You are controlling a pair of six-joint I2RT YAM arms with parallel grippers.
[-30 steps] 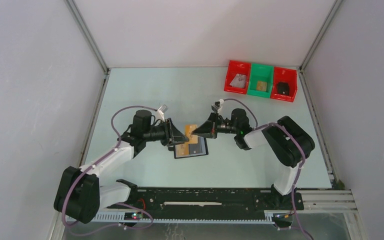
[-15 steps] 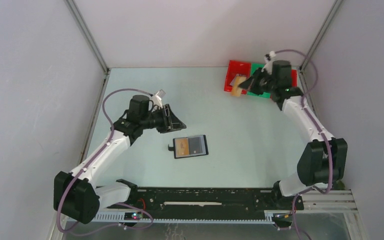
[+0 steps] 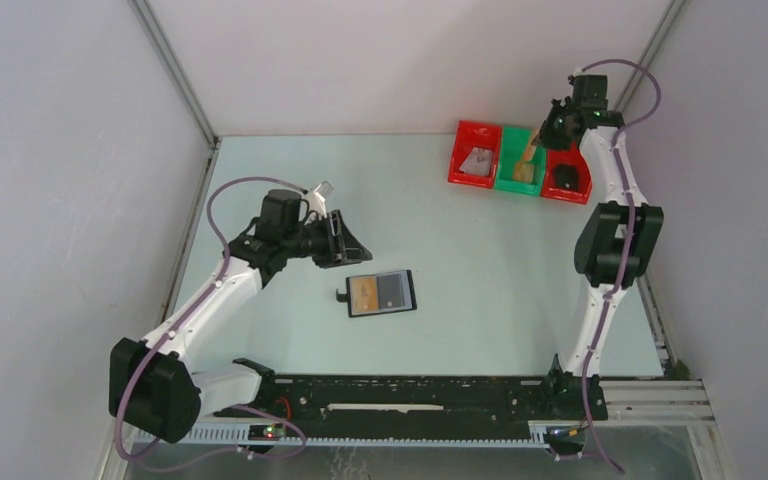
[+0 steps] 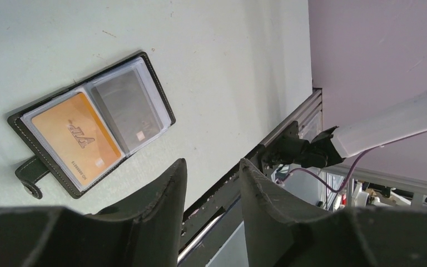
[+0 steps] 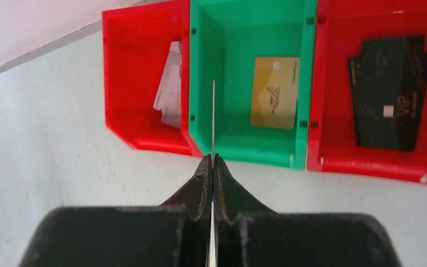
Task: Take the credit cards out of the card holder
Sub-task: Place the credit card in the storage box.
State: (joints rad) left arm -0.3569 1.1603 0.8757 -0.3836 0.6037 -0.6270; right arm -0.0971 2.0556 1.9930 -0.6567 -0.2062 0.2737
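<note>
Right gripper (image 5: 212,161) is clamped on an edge-on credit card (image 5: 213,111), green bin (image 5: 244,33) dead ahead at 12 o'clock; card holder (image 3: 381,293) lies open mid-table, empty parted left gripper (image 3: 345,245) at its 11 o'clock.

Three open bins stand in a touching row at the pale green desk's (image 3: 460,250) far right: a red bin (image 3: 475,182), a green bin (image 3: 518,188), a second red bin (image 3: 564,197).
</note>
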